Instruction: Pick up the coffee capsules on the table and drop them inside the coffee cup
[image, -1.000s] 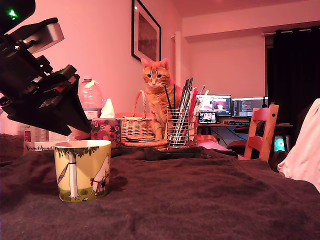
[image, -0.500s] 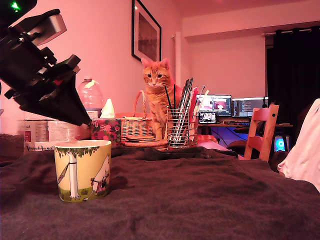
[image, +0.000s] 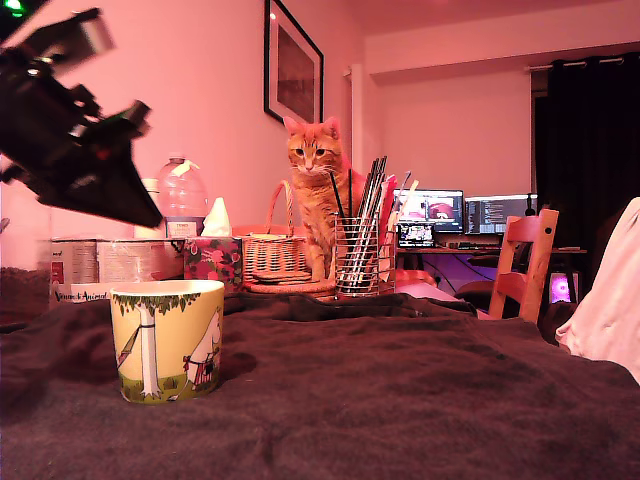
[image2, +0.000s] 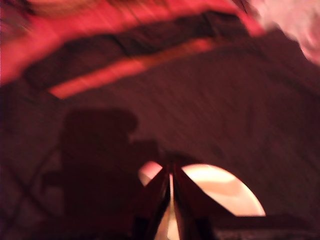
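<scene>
exterior cam sits low, about level with the bench (image: 400, 400) cloth, close to the coffee cup (image: 167, 340) and facing across it into the room, while the blurry wrist cam looks down past the fingers (image2: 152, 200) at that same cup and cloth

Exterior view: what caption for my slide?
Robot gripper hangs above the yellow-green mug while an orange cat watches.

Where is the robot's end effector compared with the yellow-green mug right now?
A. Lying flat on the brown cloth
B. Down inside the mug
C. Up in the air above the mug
C: the exterior view shows the end effector hanging above the mug, clear of its rim.
</scene>
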